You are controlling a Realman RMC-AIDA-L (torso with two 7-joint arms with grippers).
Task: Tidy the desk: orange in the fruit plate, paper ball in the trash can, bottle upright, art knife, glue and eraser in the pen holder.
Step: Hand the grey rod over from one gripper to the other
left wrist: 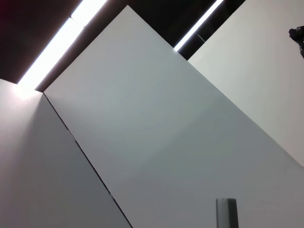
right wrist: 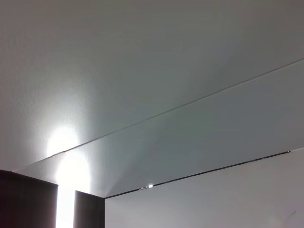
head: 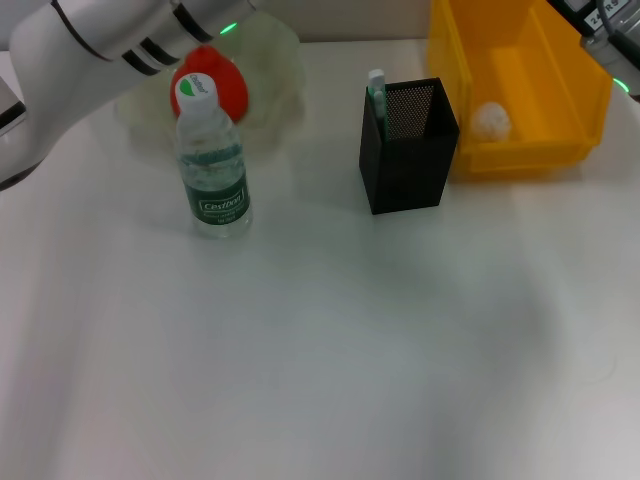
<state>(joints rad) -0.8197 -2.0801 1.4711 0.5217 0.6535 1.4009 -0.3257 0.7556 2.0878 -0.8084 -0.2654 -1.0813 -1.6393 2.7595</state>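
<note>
A plain white worktop (head: 330, 360) fills the head view, smooth and softly lit, with faint shadows across it. Both wrist views look upward at a ceiling of large pale grey panels (left wrist: 156, 133) divided by thin dark seams (right wrist: 180, 107). Long bright light strips (left wrist: 57, 45) run along the panel edges beside dark recesses, and a glowing patch (right wrist: 66, 161) reflects off one panel.
</note>
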